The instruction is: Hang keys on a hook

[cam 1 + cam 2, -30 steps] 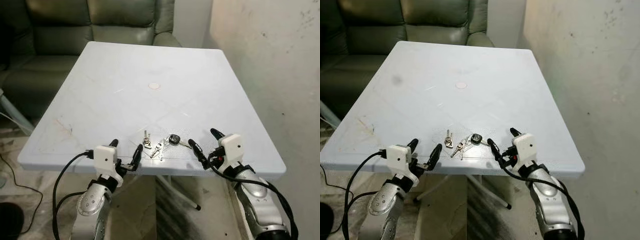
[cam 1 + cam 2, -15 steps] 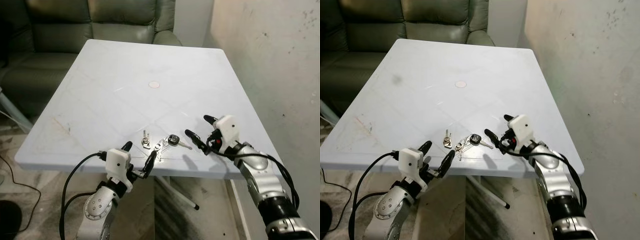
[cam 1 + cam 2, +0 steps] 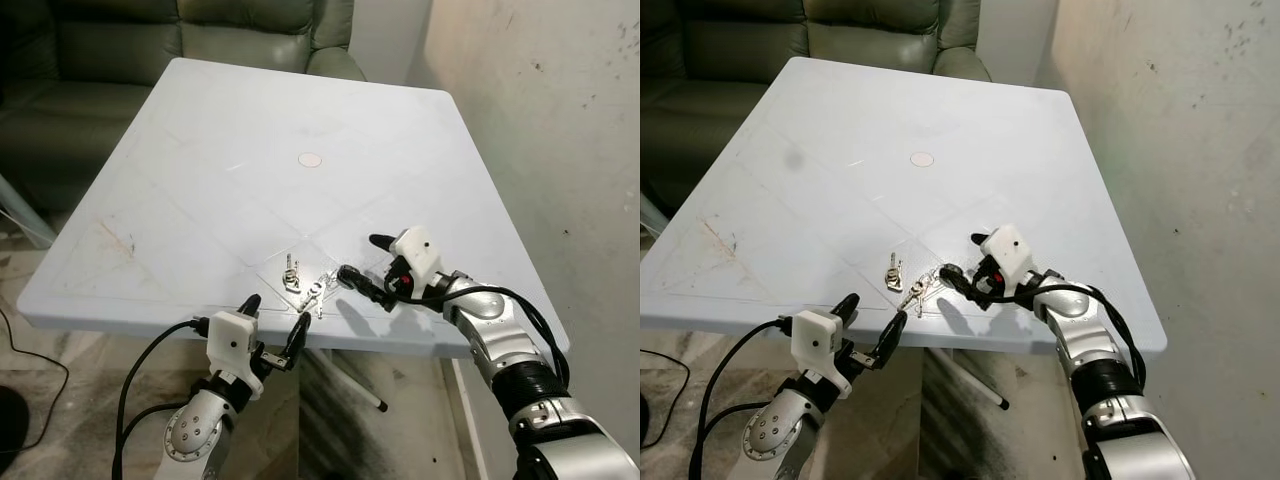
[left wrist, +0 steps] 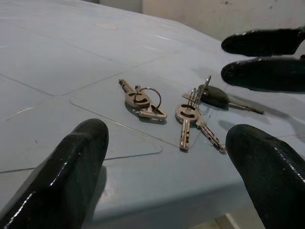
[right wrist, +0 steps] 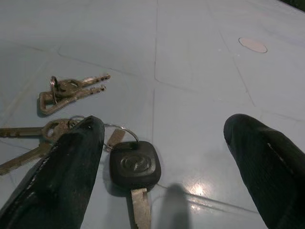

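Since the earlier frames the right gripper [image 3: 365,262] has advanced from the table's near edge inward to the keys, and the left gripper [image 3: 274,319] has drawn closer under the near edge; the camera has also shifted slightly. The right gripper's jaws are spread, one black finger down beside the black-headed key [image 5: 135,163], the other well clear; nothing is pinched yet. The left gripper's jaws are likewise spread and empty, hovering just off the table's near edge, pointing at the keys.

The bunch of silver metal keys on wire rings [image 3: 313,288] lies flat on the pale blue plastic table [image 3: 250,130], near its front edge, with a smaller pair of keys on their own ring [image 4: 141,99] just beside.

Progress assessed as early: keys not grasped, not lifted; no hook can be made out. Remaining: close on the keys, lift, locate the hook, hang.

Containers: none observed; a dark green sofa [image 3: 150,40] stands behind the table.
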Controlling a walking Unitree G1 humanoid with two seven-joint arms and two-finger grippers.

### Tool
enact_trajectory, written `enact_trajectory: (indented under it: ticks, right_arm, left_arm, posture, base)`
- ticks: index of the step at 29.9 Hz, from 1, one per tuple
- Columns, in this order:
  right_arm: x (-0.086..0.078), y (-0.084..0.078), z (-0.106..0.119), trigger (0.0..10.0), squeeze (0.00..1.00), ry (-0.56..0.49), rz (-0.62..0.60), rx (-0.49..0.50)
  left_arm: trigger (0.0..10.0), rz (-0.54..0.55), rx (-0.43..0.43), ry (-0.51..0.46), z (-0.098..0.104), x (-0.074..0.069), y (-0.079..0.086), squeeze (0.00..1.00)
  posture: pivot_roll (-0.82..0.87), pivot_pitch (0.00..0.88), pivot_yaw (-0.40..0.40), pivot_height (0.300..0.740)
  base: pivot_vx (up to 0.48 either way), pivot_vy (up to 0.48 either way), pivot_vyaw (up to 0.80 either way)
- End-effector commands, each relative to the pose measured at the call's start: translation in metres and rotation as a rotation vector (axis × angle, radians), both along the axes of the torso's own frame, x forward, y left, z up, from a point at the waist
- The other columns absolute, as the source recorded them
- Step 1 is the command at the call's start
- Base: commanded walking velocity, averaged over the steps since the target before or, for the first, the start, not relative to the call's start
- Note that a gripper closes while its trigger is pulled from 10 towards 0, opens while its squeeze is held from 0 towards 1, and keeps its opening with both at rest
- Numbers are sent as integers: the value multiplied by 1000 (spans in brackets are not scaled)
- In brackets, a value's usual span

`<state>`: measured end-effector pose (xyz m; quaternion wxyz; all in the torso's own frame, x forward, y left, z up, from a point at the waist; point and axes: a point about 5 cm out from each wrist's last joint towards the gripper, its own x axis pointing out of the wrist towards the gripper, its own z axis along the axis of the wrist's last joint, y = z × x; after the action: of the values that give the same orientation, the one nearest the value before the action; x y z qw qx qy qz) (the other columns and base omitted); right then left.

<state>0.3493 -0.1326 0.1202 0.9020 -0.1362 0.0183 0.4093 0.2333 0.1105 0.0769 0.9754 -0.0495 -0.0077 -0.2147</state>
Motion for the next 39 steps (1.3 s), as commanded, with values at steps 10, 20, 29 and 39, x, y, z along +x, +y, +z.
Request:
enact_trajectory:
  ticks: [10, 20, 29, 39]
  right_arm:
    - [0, 8, -3, 10000, 0, 18, 66, -20]
    - [-3, 19, -5, 10000, 0, 29, 159, -8]
    - [-2, 31, -3, 10000, 0, 15, 187, 5]
    - [-1, 37, -2, 4314, 0, 10, 204, 10]
  left_arm:
    - [10000, 13, 9, 9, 1, -4, 1, 0]
    - [10000, 35, 6, 20, 1, -7, 2, 0]
    - [10000, 45, 8, 24, 2, -9, 2, 0]
    - [10000, 56, 7, 27, 3, -9, 3, 0]
  posture:
    - [106, 158, -118, 740]
    - [109, 174, -123, 740]
    - [118, 179, -128, 740]
    - [122, 179, -129, 740]
  base:
    - [0, 0, 0]
    - [0, 0, 0]
    - [0, 0, 0]
    - [0, 0, 0]
